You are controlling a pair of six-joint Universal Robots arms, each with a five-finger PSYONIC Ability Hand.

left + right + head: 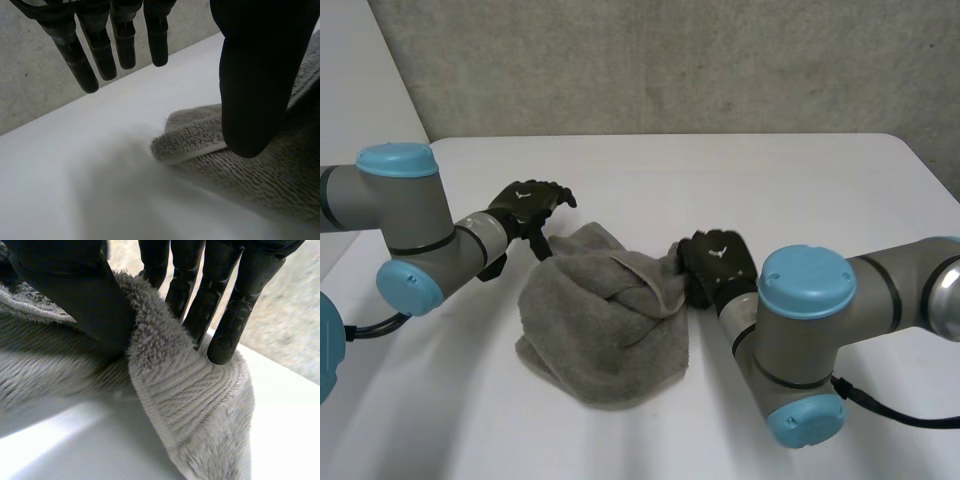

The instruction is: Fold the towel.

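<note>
Right hand pinching, left hand ready
My right hand (718,262) pinches an edge of the grey towel (605,335); my left hand (530,208) hangs by its far corner, fingers straight and spread. It lies bunched mid-table (800,180); I'd grip that corner, then lift both evenly.

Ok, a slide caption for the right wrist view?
Right hand pinching a fold of the grey towel between thumb and fingers over the white table.
</note>
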